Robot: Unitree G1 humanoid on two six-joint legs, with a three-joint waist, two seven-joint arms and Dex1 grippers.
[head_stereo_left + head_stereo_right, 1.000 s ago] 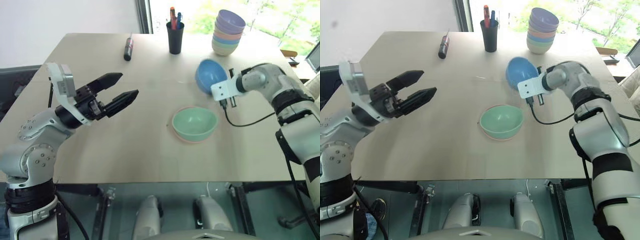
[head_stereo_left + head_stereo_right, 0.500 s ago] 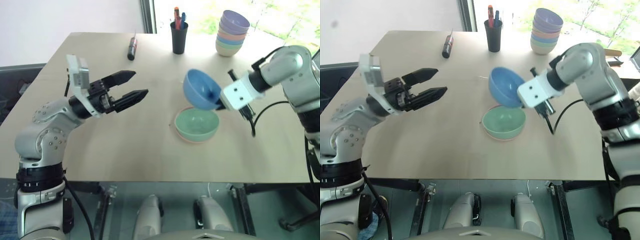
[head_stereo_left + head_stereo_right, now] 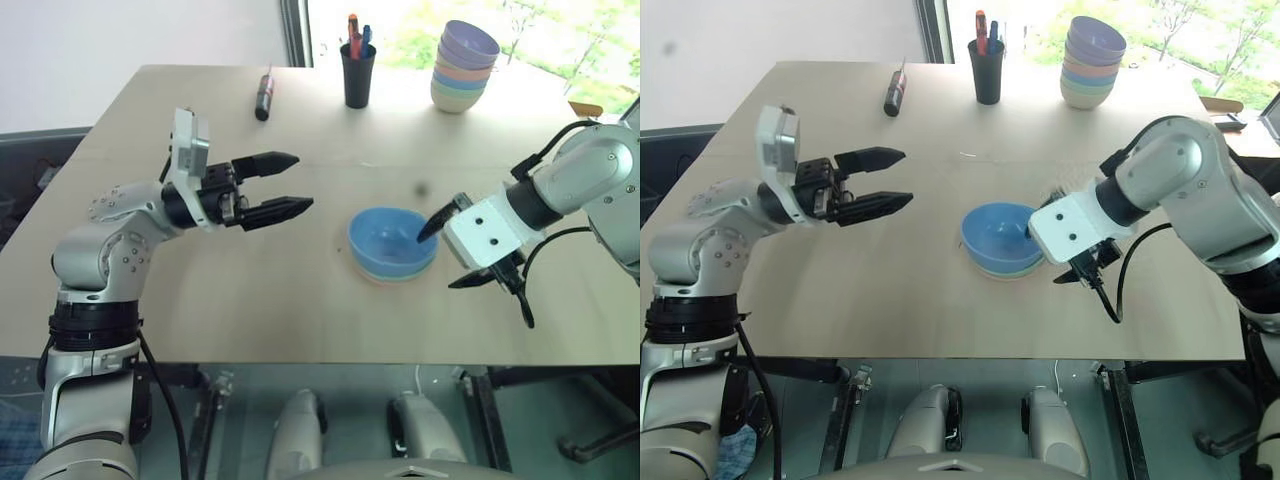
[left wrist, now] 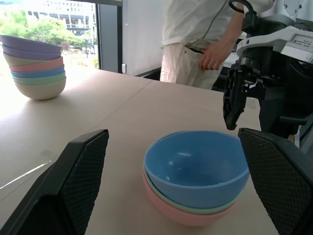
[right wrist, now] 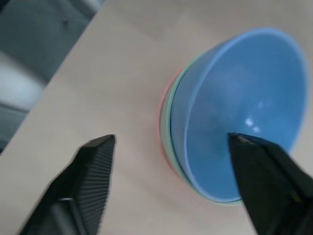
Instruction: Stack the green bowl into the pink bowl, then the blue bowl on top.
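Toward the counter's [image 3: 250,300] near edge, the blue bowl [image 3: 391,240] sits nested in the green bowl [image 4: 193,207] and pink bowl [image 4: 171,211]. Both tools are released: the right tool [image 3: 446,248] should lift straight clear of the rim without nudging it, and the left tool [image 3: 283,184] should hold off.

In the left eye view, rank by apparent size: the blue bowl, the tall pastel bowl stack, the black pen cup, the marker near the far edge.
1. blue bowl
2. pastel bowl stack, unsure: it stands farther from the camera, so the two may really match in width
3. black pen cup
4. marker, smallest
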